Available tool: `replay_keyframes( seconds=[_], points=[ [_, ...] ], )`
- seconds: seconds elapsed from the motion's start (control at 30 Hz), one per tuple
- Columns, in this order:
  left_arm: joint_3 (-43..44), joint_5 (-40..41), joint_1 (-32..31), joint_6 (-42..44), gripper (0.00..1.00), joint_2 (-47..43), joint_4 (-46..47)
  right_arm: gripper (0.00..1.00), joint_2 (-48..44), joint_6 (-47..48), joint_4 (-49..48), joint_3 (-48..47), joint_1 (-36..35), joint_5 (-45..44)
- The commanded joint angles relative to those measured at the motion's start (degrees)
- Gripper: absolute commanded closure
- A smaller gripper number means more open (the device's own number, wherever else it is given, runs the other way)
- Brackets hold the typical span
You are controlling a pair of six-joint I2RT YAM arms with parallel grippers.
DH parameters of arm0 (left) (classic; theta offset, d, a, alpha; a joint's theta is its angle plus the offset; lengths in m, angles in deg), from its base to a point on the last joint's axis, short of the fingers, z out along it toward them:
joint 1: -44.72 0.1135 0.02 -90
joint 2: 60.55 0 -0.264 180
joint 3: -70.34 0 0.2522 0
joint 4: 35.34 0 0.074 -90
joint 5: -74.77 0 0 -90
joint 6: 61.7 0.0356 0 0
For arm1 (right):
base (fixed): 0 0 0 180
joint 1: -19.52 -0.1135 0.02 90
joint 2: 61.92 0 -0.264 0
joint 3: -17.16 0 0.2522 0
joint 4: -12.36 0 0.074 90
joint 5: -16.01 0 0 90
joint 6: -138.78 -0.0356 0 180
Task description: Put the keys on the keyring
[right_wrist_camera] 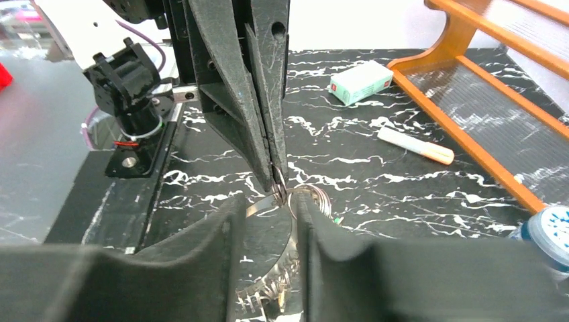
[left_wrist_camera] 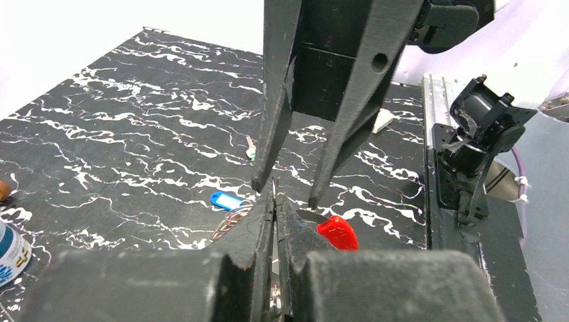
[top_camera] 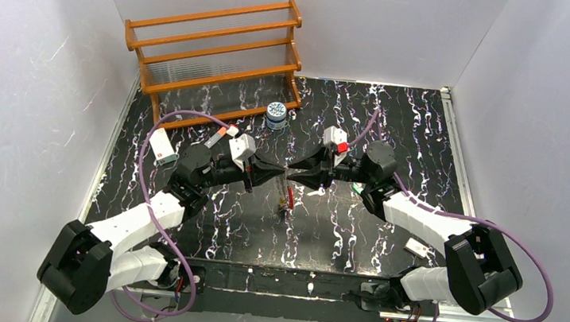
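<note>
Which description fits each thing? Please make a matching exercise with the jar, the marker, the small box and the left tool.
Things:
1. jar
2. marker
3. box
4. left tool

Descriptions:
A. pale green
B. orange tip
C. shut on the keyring
D. blue and white

Pairs: 1-D, 2-B, 3-A, 4-C.

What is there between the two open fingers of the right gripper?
The keyring: the right wrist view shows its silver loop inside the open right gripper, pinched by the shut left gripper.
</note>
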Motion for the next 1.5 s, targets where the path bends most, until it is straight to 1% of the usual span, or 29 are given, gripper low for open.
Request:
replay_keyframes(
  seconds=[0.0,0.07,0.17,0.23,0.27,0.33,0.4,0.5,0.63,0.73,0.87,1.07,1.27,1.37,1.47],
  points=[
    [0.30,1.63,-0.05,2.27,1.00,-2.30,0.03,0.51,-1.26,1.53,-0.93,-1.97,0.19,-0.58],
    [0.34,1.95,-0.05,3.34,1.00,-2.94,-0.83,0.31,-1.77,1.21,-0.52,-2.01,0.27,-2.89],
    [0.30,2.26,-0.05,5.59,1.00,-4.14,-2.77,0.11,-2.93,0.40,0.05,-1.94,0.27,-6.95],
    [0.36,2.44,-0.05,8.89,1.00,-4.95,-4.56,0.03,-3.60,0.47,0.48,-1.89,0.34,-8.34],
    [0.56,2.53,-0.05,10.15,1.00,-5.34,-5.63,0.02,-3.89,0.53,0.53,-1.85,0.34,-8.79],
    [1.37,2.39,-0.05,13.23,1.00,-6.17,-8.94,0.01,-4.31,0.40,0.84,-1.81,0.29,-9.47],
    [2.49,2.18,-0.05,18.18,1.00,-7.14,-13.48,0.01,-4.76,0.28,1.13,-1.71,0.31,-9.93],
    [3.88,1.28,-0.09,28.07,1.00,-9.18,-21.43,0.01,-5.50,0.25,1.10,-1.28,0.30,-10.80],
    [4.19,1.49,-0.05,40.27,1.00,-13.03,-27.34,0.01,-6.45,0.64,1.10,-0.88,0.32,-12.52],
    [3.97,2.95,-0.05,44.98,1.00,-15.55,-28.93,0.01,-6.78,1.27,1.10,-0.78,0.28,-13.22],
    [4.48,3.60,-0.05,48.38,1.00,-16.85,-30.73,0.01,-6.48,1.59,1.19,-0.80,0.27,-12.91],
    [5.01,4.04,-0.05,48.56,1.00,-17.05,-31.48,0.01,-5.98,1.63,1.27,-1.04,0.29,-12.44],
    [5.71,5.06,-0.05,45.70,1.00,-15.28,-32.61,0.01,-5.50,1.72,1.94,-0.79,0.29,-12.45],
    [5.38,7.16,-0.05,41.49,1.00,-14.21,-31.56,0.01,-5.14,1.78,2.27,-0.39,0.29,-12.45],
    [4.60,10.17,-0.05,34.80,1.00,-12.60,-29.55,0.01,-4.86,1.80,3.24,-0.10,0.27,-12.82]
  ],
)
